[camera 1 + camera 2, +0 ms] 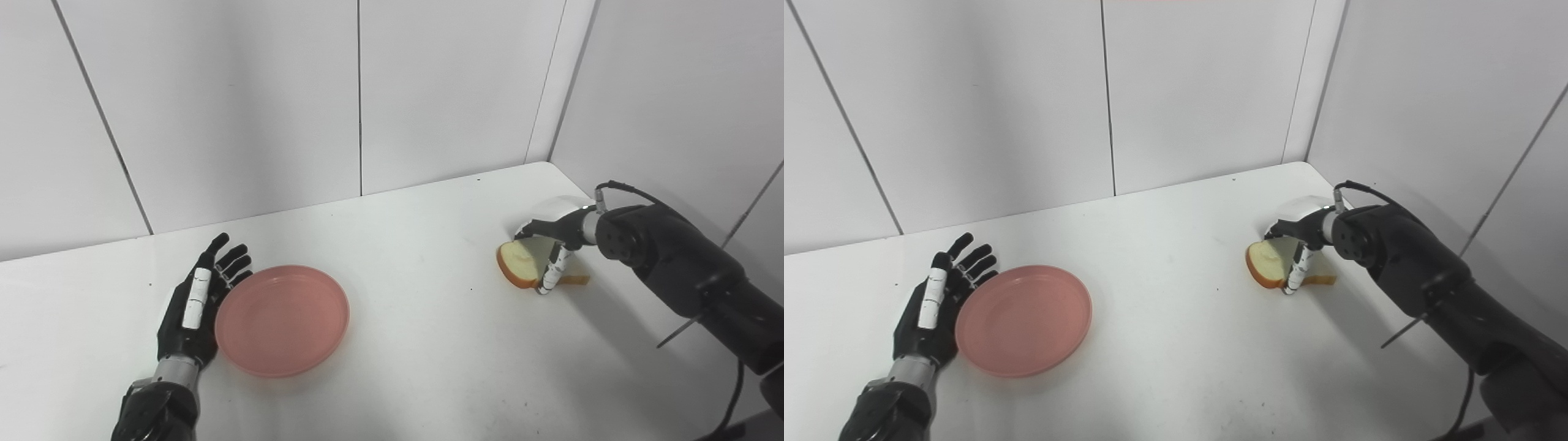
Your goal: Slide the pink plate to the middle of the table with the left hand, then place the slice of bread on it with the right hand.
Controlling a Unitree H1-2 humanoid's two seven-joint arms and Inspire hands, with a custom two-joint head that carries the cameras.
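The pink plate (282,320) lies flat on the white table, left of its middle. My left hand (196,301) is open, fingers straight, its palm side against the plate's left rim. The slice of bread (520,262) is at the right of the table, lying flat with the crust toward the left. My right hand (554,242) is shut on the bread, thumb in front and fingers over its top; it also shows in the right eye view (1298,239). The far side of the bread is hidden by the hand.
The white table (416,343) ends at white panel walls at the back and right, forming a corner (548,160) close behind the right hand. The right forearm (686,269) and its cable reach in from the lower right.
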